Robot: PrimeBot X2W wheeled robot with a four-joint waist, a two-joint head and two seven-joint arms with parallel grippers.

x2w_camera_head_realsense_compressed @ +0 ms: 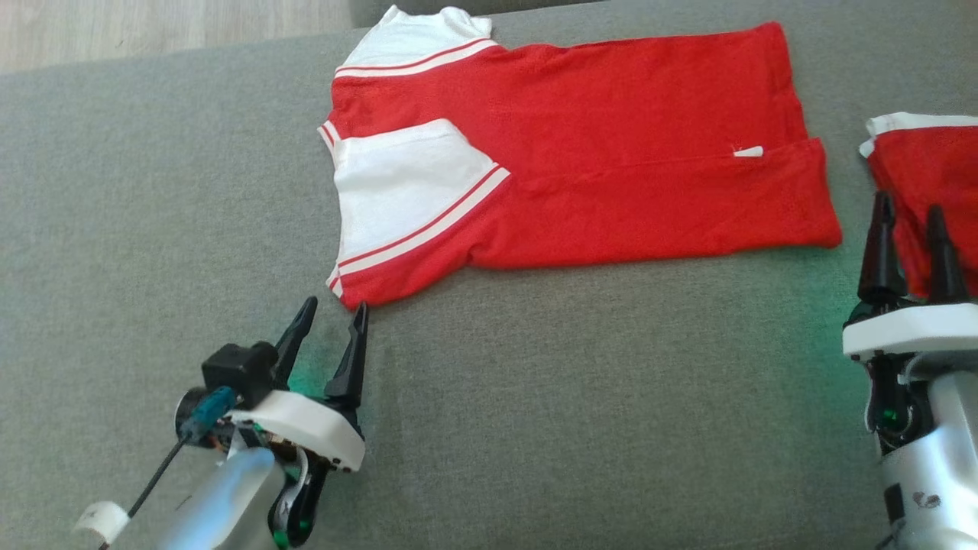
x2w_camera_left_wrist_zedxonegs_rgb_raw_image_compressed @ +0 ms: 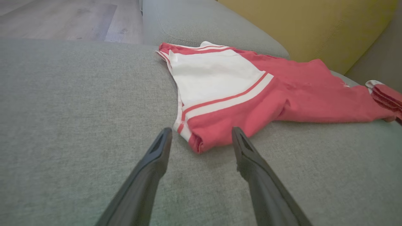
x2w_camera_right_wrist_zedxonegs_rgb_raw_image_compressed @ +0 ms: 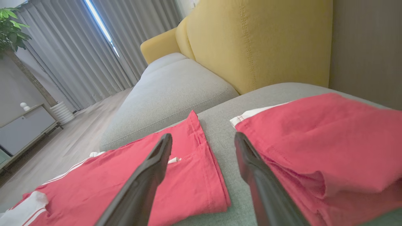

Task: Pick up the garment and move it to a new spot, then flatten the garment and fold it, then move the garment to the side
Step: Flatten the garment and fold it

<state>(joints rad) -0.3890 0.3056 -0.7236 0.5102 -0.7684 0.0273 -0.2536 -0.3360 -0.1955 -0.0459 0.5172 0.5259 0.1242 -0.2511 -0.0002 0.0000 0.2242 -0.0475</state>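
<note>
Starting at the left, we see the bare grey sofa cushion (x2w_camera_head_realsense_compressed: 153, 191) with a strip of wood floor (x2w_camera_head_realsense_compressed: 114, 30) beyond it. Low on the cushion is our left gripper (x2w_camera_head_realsense_compressed: 335, 305), its fingers spread wide and empty, tips just short of the nearest sleeve corner (x2w_camera_left_wrist_zedxonegs_rgb_raw_image_compressed: 194, 142). We judge it waits there because that corner is the handiest edge to pinch for the next fold. The garment (x2w_camera_head_realsense_compressed: 611, 153), red with white sleeve panels, lies flat across the middle of the cushion. It appears folded lengthwise, one white sleeve laid over the red body and the hem to the right. Just past that hem stands our right gripper (x2w_camera_head_realsense_compressed: 909, 205), also wide and holding nothing. It is poised over the gap between the hem and a second red garment (x2w_camera_head_realsense_compressed: 932, 176) at the far right, which probably marks the side spot.
</note>
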